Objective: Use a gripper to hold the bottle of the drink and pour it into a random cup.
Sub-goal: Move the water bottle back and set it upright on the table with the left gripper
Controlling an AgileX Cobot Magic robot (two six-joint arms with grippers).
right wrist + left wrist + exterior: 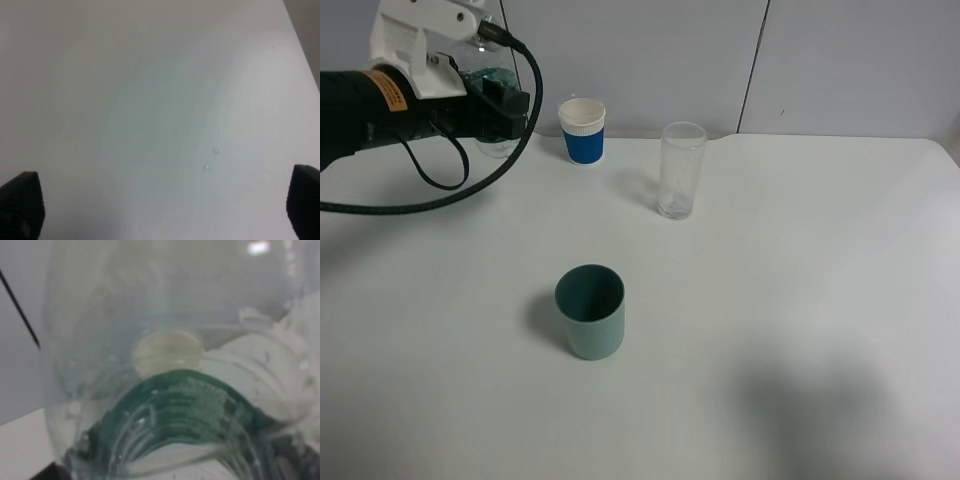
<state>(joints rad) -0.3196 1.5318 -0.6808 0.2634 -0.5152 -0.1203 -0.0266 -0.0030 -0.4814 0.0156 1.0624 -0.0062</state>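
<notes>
Exterior high view first, and the left gripper [505, 105] is up over the table's [800, 300] far left corner, its black cable [470, 180] looping down beside it. Wedged in its jaws is the bottle of the drink [492, 82], only a glimpse of clear plastic and green showing behind the white housing, lifted off the surface. The jaws are clamped tight on it, and the left wrist view confirms it: the bottle [170, 390] fills the whole picture, green label curving across, clear wall pressed right up to the lens.

Count the cups: three, one of each kind. One white paper cup with a blue sleeve [583, 130] stands at the far edge, just beside the gripper. One tall clear glass [680, 170] stands near the far edge, about midway along it and apart from the paper cup. One teal cup [590, 311] stands alone toward the middle of the table, left of centre, well apart from both. All three are upright, mouths open.

Room to move? Plenty (the whole right half of the table is bare white surface, out to the right edge and down to the near edge). Between the teal cup and the two far cups there is a wide open band too.

Over to the right wrist view: the right gripper [165, 210] hangs above bare table, its two black fingertips [22, 205] spread wide at opposite sides of the picture, nothing between them. A few tiny droplets [210, 160] glint on the surface there.
</notes>
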